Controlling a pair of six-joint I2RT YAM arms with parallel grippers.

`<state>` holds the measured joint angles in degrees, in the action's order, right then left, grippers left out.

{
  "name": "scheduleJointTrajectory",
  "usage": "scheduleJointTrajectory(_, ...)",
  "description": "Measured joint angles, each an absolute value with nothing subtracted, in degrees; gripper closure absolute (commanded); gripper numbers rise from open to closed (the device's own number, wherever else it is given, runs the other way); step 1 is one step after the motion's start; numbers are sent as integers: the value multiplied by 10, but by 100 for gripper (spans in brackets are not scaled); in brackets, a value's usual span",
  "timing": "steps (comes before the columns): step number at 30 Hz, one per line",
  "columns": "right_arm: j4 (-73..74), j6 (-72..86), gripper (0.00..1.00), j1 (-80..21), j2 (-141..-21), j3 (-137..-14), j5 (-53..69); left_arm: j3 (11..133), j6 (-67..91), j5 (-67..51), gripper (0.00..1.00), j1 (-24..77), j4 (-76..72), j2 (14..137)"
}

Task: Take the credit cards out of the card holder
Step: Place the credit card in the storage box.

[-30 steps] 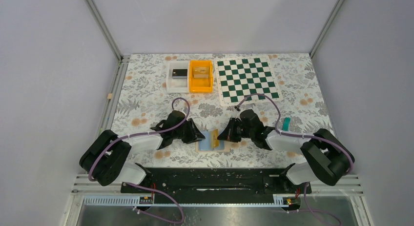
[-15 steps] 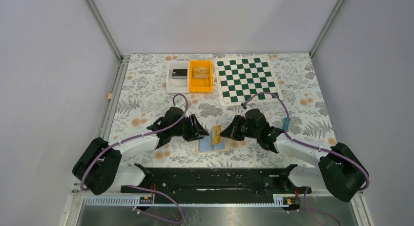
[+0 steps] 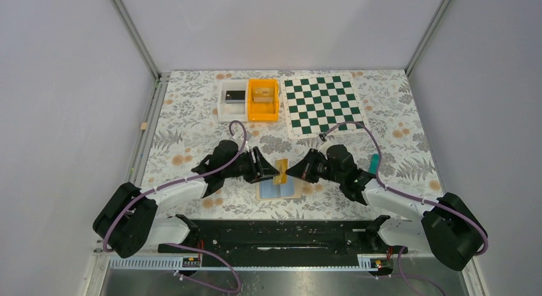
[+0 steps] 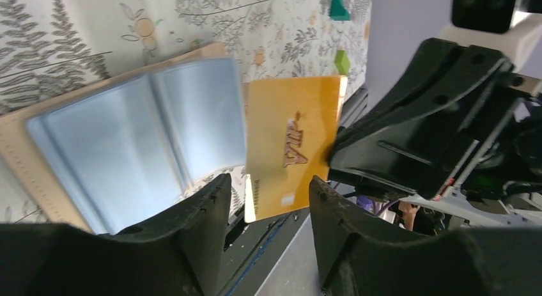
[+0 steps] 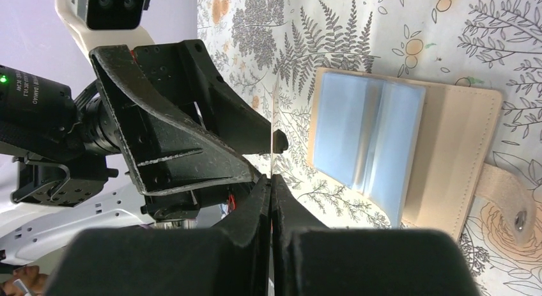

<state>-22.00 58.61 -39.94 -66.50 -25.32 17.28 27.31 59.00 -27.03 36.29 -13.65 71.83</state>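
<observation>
The card holder (image 3: 279,191) lies open on the floral cloth near the front edge, its two light-blue panels (image 5: 367,133) framed in tan. My right gripper (image 3: 288,173) is shut on a gold credit card (image 3: 280,171), holding it on edge above the holder's far side. In the left wrist view the credit card (image 4: 291,142) shows its face, lifted free of the card holder (image 4: 128,139). My left gripper (image 3: 268,171) is open, its fingertips (image 4: 208,200) a little short of the card's free edge. In the right wrist view the card is a thin line (image 5: 273,133).
A white tray (image 3: 222,101) holding a dark card and an orange bin (image 3: 250,104) with a tan item stand at the back. A green-and-white chessboard (image 3: 323,103) lies to their right. A small teal piece (image 3: 374,162) sits by the right arm.
The right gripper has pulled the gold card up out of the holder. The left gripper has opened and shifted toward the card.
</observation>
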Motion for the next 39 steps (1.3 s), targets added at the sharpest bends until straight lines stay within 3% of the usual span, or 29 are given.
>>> scheduleJointTrajectory(12,-265,598,100,-394,-659,-243,187,247,619,-271,99,364,-152,674)
scheduleJointTrajectory(20,-268,592,100,-389,-658,-243,192,238,620,-265,100,364,-138,624)
scheduleJointTrajectory(23,-264,591,100,-389,-658,-242,193,237,620,-265,90,364,-138,624)
scheduleJointTrajectory(26,-258,592,100,-389,-654,-241,198,237,615,-265,66,364,-137,623)
scheduleJointTrajectory(29,-255,595,100,-392,-644,-240,202,238,611,-265,55,365,-136,622)
scheduleJointTrajectory(39,-294,643,100,-393,-636,-201,190,220,630,-264,43,367,-188,624)
